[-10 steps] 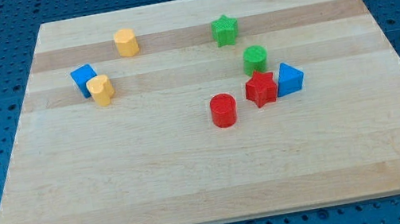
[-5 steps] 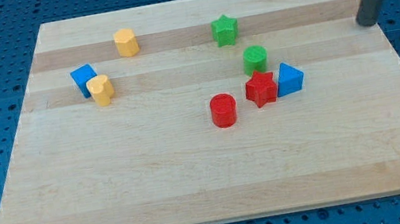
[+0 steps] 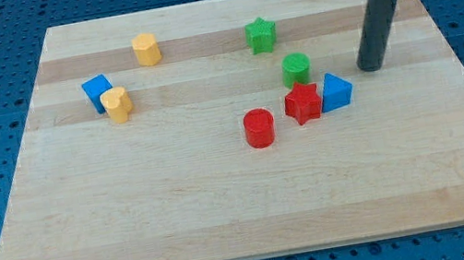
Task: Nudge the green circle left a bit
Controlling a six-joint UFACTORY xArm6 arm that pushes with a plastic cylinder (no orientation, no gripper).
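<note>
The green circle (image 3: 296, 68) stands on the wooden board (image 3: 225, 206), right of centre. My tip (image 3: 372, 67) rests on the board to the green circle's right, well apart from it. A blue block (image 3: 334, 91) lies just below and between them. A red star (image 3: 302, 102) sits directly below the green circle, touching the blue block.
A green star (image 3: 261, 34) is above the green circle. A red cylinder (image 3: 259, 128) lies lower left of the red star. At the view's left are a yellow hexagon (image 3: 145, 48), a blue cube (image 3: 97, 92) and a yellow block (image 3: 117, 103) touching it.
My rod has come in from the view's top right corner and moved down and left onto the board, toward the green circle. No block has moved.
</note>
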